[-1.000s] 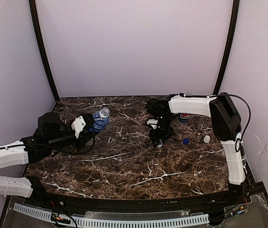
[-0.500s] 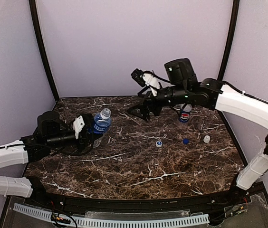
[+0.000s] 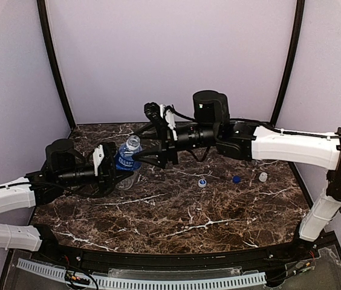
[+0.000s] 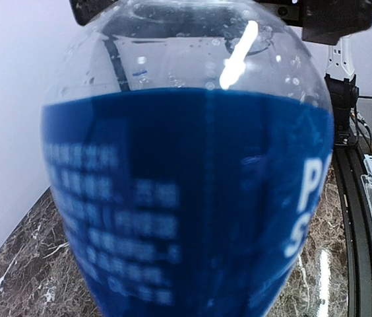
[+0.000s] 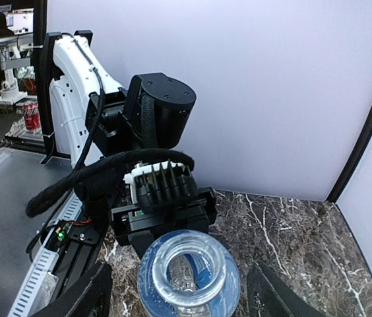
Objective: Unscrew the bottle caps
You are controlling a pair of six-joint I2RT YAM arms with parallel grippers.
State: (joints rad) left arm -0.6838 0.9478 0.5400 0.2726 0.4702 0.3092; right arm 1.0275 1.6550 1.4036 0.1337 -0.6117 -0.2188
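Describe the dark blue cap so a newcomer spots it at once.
Start at the marble table, on its right half near the right arm's white forearm, where three loose caps lie in a row. The dark blue cap is the middle one, the only dark one, between a pale cap and a white cap.

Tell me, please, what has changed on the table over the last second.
The right gripper rose from the table, leaving the pale cap lying there, and swung left; its open fingers now flank the open mouth of the water bottle. Unchanged: the left gripper holds that bottle, and the dark blue cap and white cap lie where they were.
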